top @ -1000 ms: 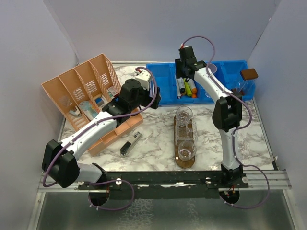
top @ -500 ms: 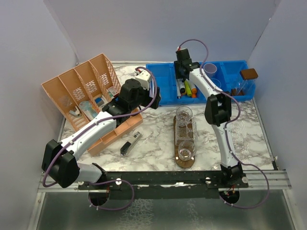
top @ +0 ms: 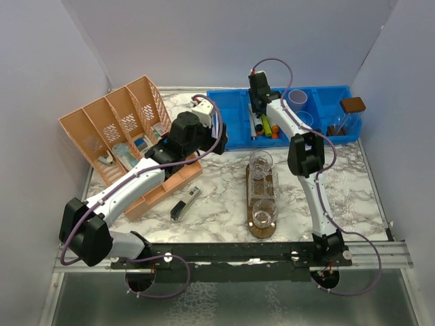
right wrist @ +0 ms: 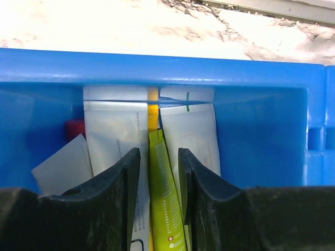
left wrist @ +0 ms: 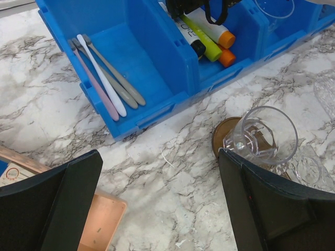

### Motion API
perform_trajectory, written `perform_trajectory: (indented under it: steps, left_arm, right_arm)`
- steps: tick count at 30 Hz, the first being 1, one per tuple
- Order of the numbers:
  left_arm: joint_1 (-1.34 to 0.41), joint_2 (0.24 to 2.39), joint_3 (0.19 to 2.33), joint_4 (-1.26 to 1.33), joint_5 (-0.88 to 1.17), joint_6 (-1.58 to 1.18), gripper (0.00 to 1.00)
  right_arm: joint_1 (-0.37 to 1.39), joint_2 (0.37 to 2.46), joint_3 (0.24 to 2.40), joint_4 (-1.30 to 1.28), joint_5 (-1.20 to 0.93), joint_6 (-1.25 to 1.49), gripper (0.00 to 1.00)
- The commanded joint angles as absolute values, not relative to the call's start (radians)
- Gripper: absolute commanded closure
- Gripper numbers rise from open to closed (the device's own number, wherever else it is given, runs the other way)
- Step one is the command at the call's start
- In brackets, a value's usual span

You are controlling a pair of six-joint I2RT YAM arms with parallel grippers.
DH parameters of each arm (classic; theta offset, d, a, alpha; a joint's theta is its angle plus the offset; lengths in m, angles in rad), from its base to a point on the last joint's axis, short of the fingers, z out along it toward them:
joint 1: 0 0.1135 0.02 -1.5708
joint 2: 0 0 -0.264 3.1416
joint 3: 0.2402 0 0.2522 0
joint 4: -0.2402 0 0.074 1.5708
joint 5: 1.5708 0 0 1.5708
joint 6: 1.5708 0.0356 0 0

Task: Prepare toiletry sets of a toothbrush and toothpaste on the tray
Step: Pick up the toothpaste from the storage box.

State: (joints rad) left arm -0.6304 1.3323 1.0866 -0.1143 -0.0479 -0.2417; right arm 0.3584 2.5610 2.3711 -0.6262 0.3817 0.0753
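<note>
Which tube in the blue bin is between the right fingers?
The lime green tube: it alone stands centred between the right fingers; the white tubes sit to either side.

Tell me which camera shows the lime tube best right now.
Right wrist: the lime tube fills the middle, close up, between the right gripper's jaws. Left wrist shows it small, lying among other tubes in the blue bin, its far end hidden. Top view gives only a green sliver.

The tray (top: 262,233) lay mid-desk (top: 217,212) with tumblers (top: 260,163) in a row on it. Behind it stood the bin (left wrist: 162,57), toothbrushes (left wrist: 102,78) in its left compartment and tubes (left wrist: 209,36) in the next. The basket (top: 88,132) stood at left.
</note>
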Motion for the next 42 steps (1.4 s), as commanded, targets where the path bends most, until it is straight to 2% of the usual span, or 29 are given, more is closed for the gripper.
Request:
perform_trajectory:
  steps: [1,4,7,12,18,24,28,30,34,37,42]
  left_arm:
    - [-0.628,1.311,1.117,-0.106,-0.029,-0.252,0.03]
    - [-0.626,1.311,1.117,-0.107,-0.027,-0.252,0.03]
    - [-0.626,1.313,1.116,-0.106,-0.029,-0.253,0.03]
    - [-0.626,1.315,1.117,-0.107,-0.023,-0.253,0.03]
    - [-0.626,1.321,1.118,-0.107,-0.020,-0.255,0.04]
    - [-0.626,1.327,1.119,-0.107,-0.005,-0.261,0.03]
    - [-0.626,1.324,1.119,-0.094,0.069,-0.274,0.03]
    - [-0.626,1.322,1.114,-0.071,0.144,-0.296,0.03]
    - [-0.626,1.331,1.086,0.030,0.338,-0.374,0.03]
    - [-0.626,1.352,1.068,0.105,0.473,-0.443,0.03]
    - [-0.626,1.405,1.063,0.159,0.578,-0.498,0.05]
  right_arm:
    - [0.353,2.599,2.393,-0.597,0.425,0.045,0.66]
    - [0.353,2.616,2.404,-0.599,0.435,0.031,0.69]
    - [0.354,2.615,2.427,-0.607,0.425,0.020,0.84]
    - [0.354,2.561,2.441,-0.605,0.417,-0.009,0.97]
    - [0.354,2.348,2.368,-0.597,0.376,0.001,0.99]
    - [0.353,2.037,2.083,-0.521,0.292,0.075,0.99]
    - [0.352,1.774,1.817,-0.448,0.099,0.218,0.99]
    - [0.354,1.628,1.599,-0.321,-0.029,0.325,0.99]
    - [0.358,1.423,1.303,-0.063,-0.195,0.564,0.99]
    - [0.397,1.374,1.201,0.021,-0.203,0.682,0.99]
    - [0.500,1.335,1.116,0.101,-0.050,0.803,0.99]
